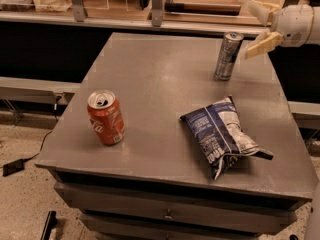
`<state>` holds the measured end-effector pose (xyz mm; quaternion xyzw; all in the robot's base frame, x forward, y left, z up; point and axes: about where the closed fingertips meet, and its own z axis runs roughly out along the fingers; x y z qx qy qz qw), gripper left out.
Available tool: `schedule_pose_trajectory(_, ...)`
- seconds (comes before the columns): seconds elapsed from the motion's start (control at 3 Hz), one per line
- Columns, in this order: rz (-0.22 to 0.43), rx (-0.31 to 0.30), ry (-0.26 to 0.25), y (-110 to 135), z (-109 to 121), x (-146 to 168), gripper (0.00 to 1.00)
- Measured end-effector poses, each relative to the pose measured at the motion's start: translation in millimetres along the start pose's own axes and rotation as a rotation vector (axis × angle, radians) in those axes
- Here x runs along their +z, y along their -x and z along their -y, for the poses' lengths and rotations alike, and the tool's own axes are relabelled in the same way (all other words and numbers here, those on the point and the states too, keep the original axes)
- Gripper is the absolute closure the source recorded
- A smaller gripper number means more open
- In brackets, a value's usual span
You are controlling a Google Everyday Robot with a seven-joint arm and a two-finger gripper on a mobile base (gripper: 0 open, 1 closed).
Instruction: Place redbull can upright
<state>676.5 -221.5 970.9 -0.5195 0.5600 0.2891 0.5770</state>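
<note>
The redbull can [228, 55], slim and silver with blue patches, stands upright near the far right of the grey table [160, 114]. My gripper [258, 28] is up and to the right of the can, apart from it. Its cream fingers [257, 45] are spread open and hold nothing.
A red Coca-Cola can [105, 117] stands upright at the table's front left. A dark blue and white snack bag [220, 134] lies at the front right. A shelf rail with posts [150, 19] runs behind the table. The table has drawers [165, 214] below.
</note>
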Motion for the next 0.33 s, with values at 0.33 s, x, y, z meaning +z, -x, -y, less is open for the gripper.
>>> schedule_pose_trajectory(0.33,-0.006,-0.028,-0.042,17.3,8.1,-20.0,0.0)
